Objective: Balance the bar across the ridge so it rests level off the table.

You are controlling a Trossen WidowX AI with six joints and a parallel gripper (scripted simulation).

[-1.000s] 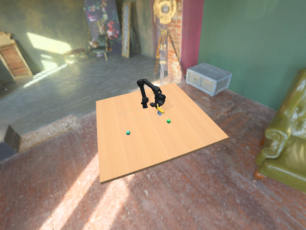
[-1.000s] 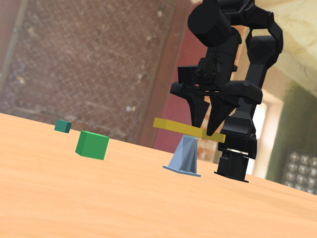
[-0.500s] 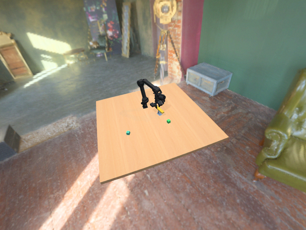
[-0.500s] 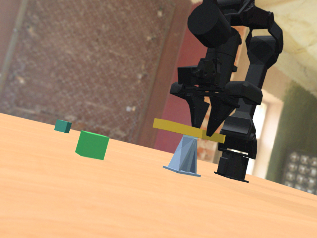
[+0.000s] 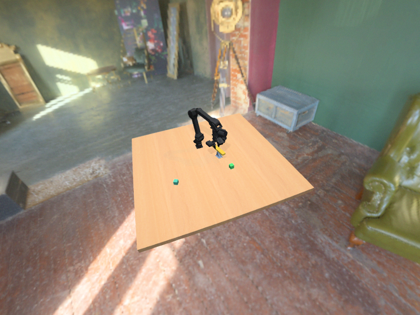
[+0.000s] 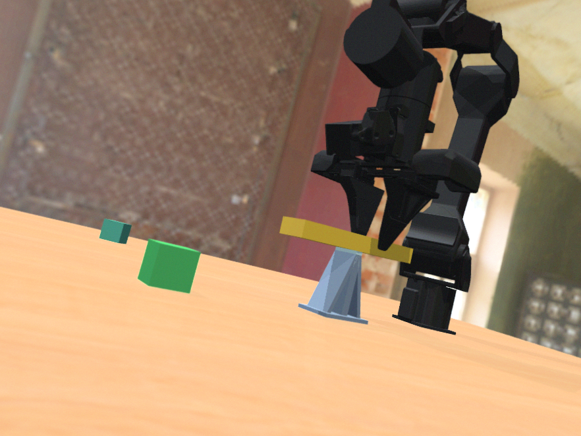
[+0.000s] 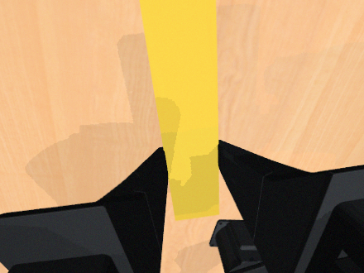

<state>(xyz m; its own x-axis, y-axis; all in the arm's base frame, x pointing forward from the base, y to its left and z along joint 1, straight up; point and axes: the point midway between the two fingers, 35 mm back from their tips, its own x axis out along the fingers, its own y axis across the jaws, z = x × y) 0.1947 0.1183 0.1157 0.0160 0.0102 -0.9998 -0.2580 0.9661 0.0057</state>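
No writing or labels show anywhere. On the wooden table (image 6: 140, 375), a teal cube (image 6: 115, 230) sits at 9 o'clock, then a green cube (image 6: 168, 265). At 3 o'clock the gripper (image 6: 373, 239), partly closed, clamps the yellow bar (image 6: 323, 235) lying across the grey ridge (image 6: 338, 286), clear of the tabletop. Brick floor, green walls and a green sofa surround it.

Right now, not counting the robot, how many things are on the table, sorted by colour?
Green cubes: 2, bright green and teal
Yellow bar: 1, held in the fingers
Grey-blue ridge: 1
Total: 4
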